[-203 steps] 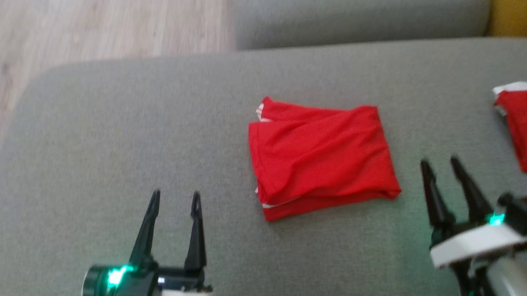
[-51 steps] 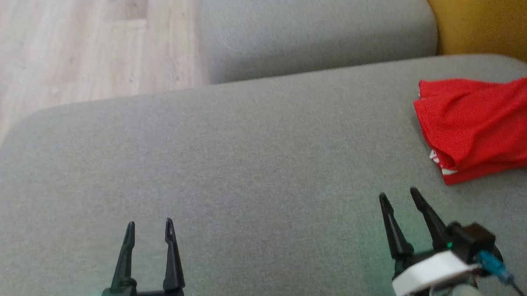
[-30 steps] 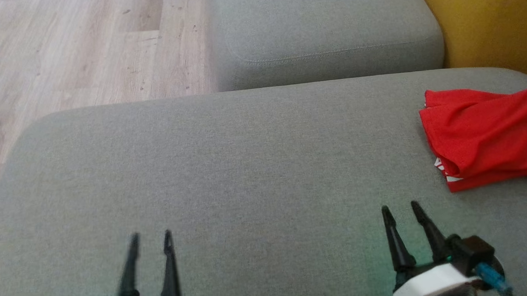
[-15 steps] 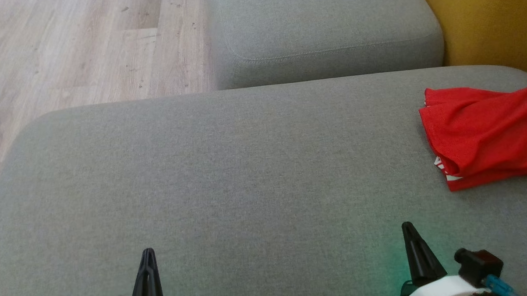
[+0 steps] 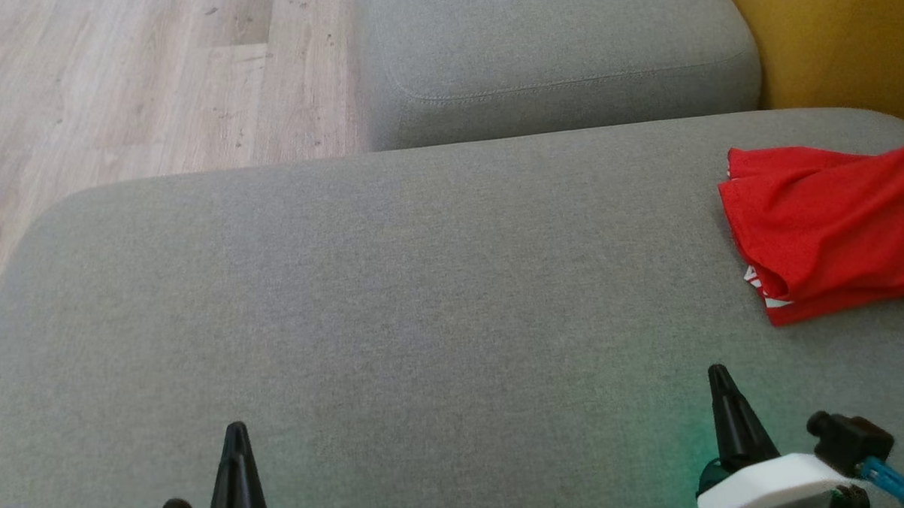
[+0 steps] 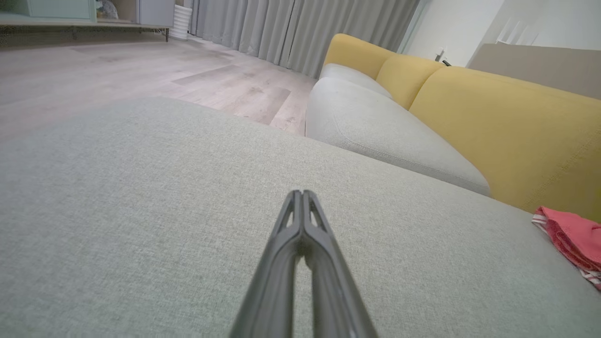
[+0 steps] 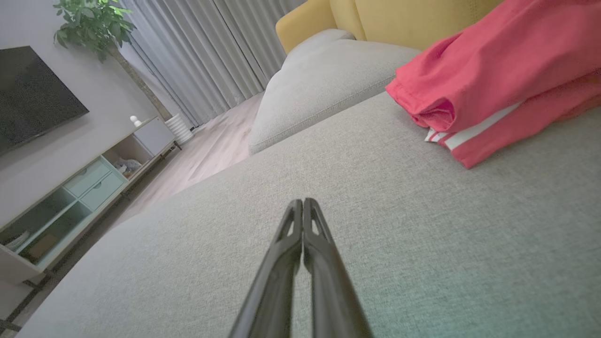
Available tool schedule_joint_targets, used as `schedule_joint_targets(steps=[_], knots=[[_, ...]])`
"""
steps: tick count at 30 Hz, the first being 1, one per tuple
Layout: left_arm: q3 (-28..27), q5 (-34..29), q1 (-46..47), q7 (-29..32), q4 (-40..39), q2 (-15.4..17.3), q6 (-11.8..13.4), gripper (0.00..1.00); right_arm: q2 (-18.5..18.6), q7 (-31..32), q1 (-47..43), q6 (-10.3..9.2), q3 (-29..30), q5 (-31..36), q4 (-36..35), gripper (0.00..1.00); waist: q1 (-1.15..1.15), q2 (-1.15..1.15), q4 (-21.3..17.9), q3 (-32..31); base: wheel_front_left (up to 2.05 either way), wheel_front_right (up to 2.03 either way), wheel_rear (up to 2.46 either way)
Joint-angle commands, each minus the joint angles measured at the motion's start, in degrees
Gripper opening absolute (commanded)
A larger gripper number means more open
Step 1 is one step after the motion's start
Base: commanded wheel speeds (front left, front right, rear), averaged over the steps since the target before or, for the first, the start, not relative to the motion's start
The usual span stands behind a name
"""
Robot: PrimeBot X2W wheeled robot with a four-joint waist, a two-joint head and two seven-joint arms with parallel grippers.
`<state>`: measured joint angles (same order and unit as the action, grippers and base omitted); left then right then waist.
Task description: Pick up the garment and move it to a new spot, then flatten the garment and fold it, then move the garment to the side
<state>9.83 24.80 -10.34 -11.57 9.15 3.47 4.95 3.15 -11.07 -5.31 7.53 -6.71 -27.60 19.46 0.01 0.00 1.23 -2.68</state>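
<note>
Garment (image 5: pixel 831 229) folded at right edge of grey sofa seat (image 5: pixel 423 300). Left gripper (image 5: pixel 237 438) clenched, empty, by near edge. Right gripper (image 5: pixel 719 380) clenched, empty, near edge too, apart from garment.

I'm running this rig in a home, in what looks like a living room. My cameras look down on a sofa (image 5: pixel 423 285) with 2 grey seat cushions (image 5: pixel 557 47) and yellow backs (image 6: pixel 507 126). Past its edge lies a pale wood-plank floor (image 5: pixel 138 92). Long grey curtains (image 7: pixel 206 61) hang at the far end of the room. From the right wrist I see a dark TV (image 7: pixel 33 94) against the wall (image 7: pixel 28 23). Below it is a low sideboard (image 7: pixel 70 197) with open shelves (image 7: pixel 42 220) and 2 pale green drawers (image 7: pixel 96 185). A leafy plant (image 7: pixel 89 23) in a white ribbed pot (image 7: pixel 178 129) stands beside the curtains.
</note>
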Motion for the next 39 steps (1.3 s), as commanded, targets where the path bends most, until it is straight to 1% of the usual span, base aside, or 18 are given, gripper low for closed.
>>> schedule_joint_targets(steps=[1,39], knots=[[-1.1,2.1,2.9,0.4,-1.3,0.7,-0.5,0.0,0.8,0.4,2.9,-0.01,0.4,-2.1,-2.1,0.0,-0.01,0.0,0.0,0.1,0.0,0.0,0.0],[-5.5,28.9,8.1,6.1,1.0,1.3,-5.2,0.0,1.2,6.2,6.1,-0.02,4.2,-27.5,-3.5,0.0,-0.01,0.0,-0.5,1.2,0.0,0.0,0.0]])
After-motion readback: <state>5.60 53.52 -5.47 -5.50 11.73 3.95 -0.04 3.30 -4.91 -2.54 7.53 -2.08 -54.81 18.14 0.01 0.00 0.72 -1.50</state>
